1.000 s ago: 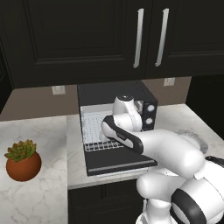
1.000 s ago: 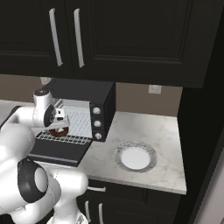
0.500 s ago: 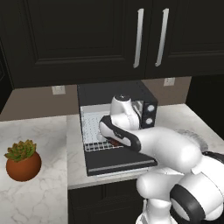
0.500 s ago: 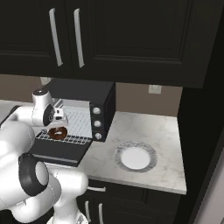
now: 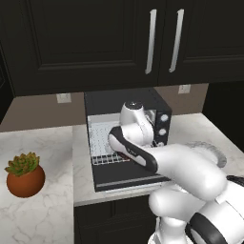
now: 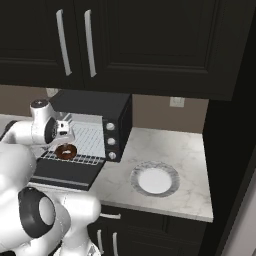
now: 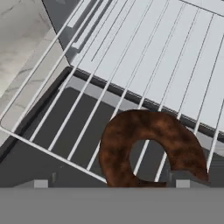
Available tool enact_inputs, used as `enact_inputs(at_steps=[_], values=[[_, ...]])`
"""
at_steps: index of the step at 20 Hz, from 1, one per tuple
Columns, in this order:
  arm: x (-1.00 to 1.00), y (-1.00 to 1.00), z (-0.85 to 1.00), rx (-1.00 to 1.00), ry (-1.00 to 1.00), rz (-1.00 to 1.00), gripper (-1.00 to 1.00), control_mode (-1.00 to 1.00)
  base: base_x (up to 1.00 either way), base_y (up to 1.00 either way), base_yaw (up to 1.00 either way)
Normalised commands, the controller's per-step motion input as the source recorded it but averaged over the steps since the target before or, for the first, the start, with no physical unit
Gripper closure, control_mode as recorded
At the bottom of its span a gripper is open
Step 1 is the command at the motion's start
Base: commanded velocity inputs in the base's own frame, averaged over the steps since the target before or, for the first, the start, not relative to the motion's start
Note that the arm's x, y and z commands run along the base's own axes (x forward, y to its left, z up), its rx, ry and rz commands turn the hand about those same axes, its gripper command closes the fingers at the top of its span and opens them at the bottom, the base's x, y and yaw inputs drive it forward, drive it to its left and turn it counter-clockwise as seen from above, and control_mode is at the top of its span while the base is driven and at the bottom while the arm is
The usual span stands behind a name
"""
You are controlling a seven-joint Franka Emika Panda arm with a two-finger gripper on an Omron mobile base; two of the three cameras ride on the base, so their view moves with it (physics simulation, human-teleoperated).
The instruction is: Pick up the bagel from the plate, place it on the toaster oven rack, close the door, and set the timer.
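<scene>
The dark brown bagel (image 6: 65,151) (image 7: 148,144) lies on the front part of the silver toaster oven rack (image 6: 87,142) (image 7: 144,57) (image 5: 102,143). My gripper (image 6: 62,137) (image 7: 111,183) hovers just above it, open, with the fingertips (image 7: 182,183) wide apart on either side of the ring. The black door (image 6: 65,172) (image 5: 128,178) hangs folded down in front of the oven. To the right on the counter sits the white plate (image 6: 154,180) (image 5: 212,150), with nothing on it. In the left base view my arm hides the bagel.
The black toaster oven (image 6: 107,107) has its knob panel (image 6: 111,142) (image 5: 164,128) on the right side. A potted plant (image 5: 25,176) stands at the counter's left. Dark upper cabinets with silver handles (image 5: 150,40) hang above.
The jaws have gone from shut on the bagel to wide open, leaving it on the rack. The hand has stayed almost in place.
</scene>
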Motion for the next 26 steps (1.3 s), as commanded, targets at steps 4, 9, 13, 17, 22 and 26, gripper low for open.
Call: enact_inputs(at_steps=[4,9,13,17,22,26], values=[[-1.00,0.00,0.30,0.00,-0.23,0.00,-1.00,-1.00,0.00,0.00,0.00],[-0.85,0.00,0.02,0.00,-0.06,-0.05,-1.00,-1.00,0.00,0.00,0.00],[-0.21,0.00,-0.24,0.00,0.00,-0.14,-1.00,-1.00,0.00,0.00,0.00],[0.12,0.00,-0.26,0.00,0.00,-0.13,-1.00,-1.00,0.00,0.00,0.00],[0.38,0.00,-0.23,0.00,0.01,-0.12,-1.00,-1.00,0.00,0.00,0.00],[0.53,0.00,-0.12,0.00,0.02,-0.09,-1.00,-1.00,0.00,0.00,0.00]])
